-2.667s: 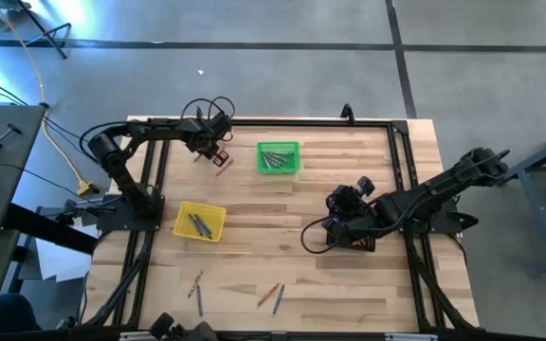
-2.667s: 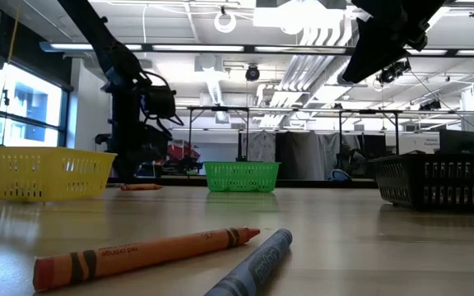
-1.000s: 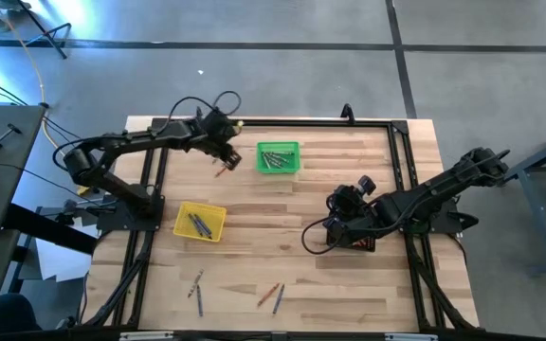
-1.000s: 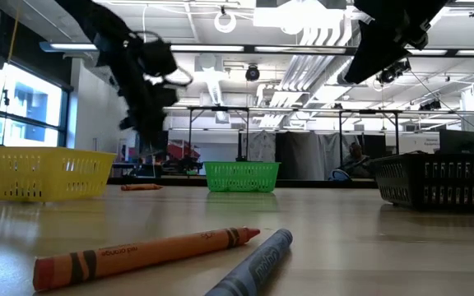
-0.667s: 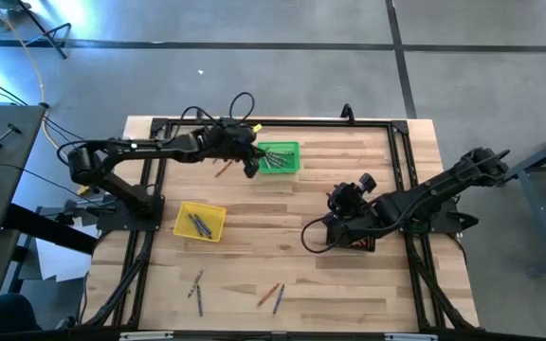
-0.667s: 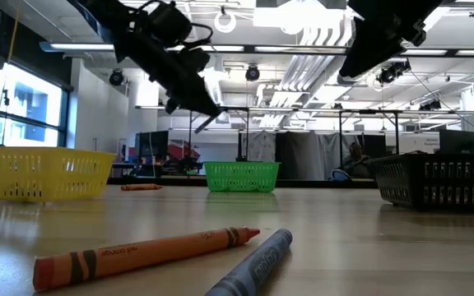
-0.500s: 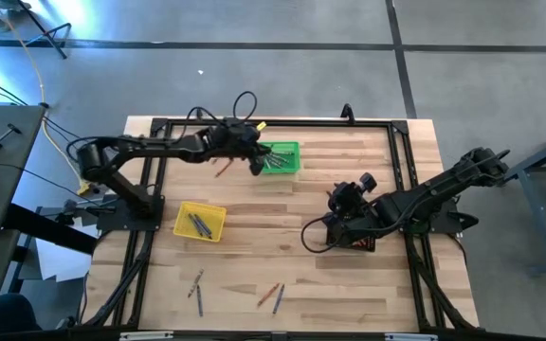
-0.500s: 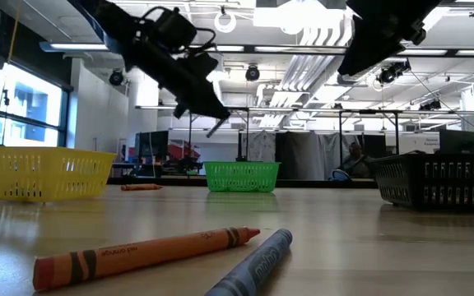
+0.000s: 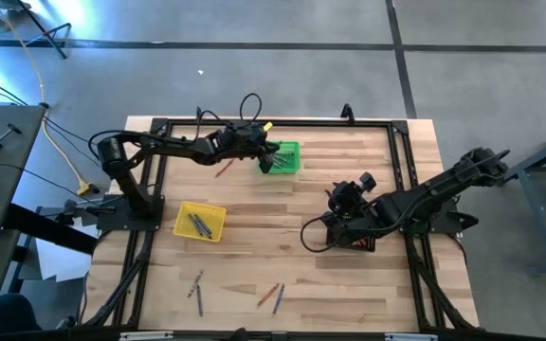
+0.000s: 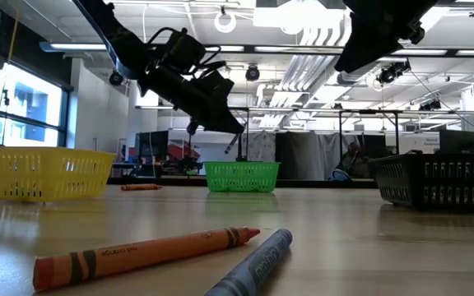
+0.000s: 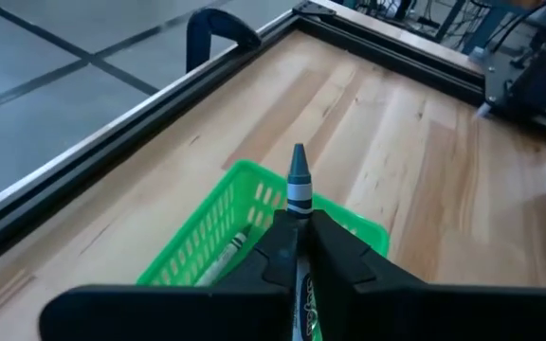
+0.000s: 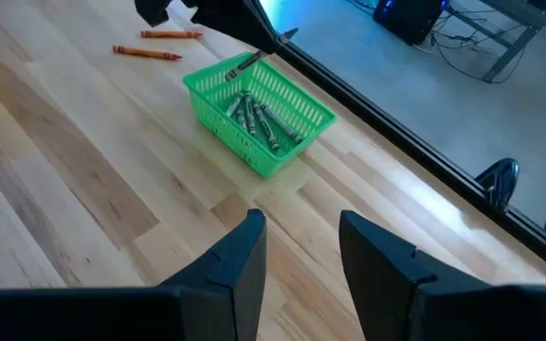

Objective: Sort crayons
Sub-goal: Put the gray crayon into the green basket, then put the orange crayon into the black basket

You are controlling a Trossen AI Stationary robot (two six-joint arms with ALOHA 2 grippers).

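Grey crayon (image 11: 298,185) clamped in left pincer (image 11: 298,248) above green mesh basket (image 11: 218,225).

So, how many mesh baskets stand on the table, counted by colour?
Green basket: 1
Yellow basket: 1
Black basket: 1
Total: 3

Grey crayons (image 12: 254,118) lie heaped in the green basket (image 12: 301,133); two orange-red crayons (image 12: 154,44) lie beside it.
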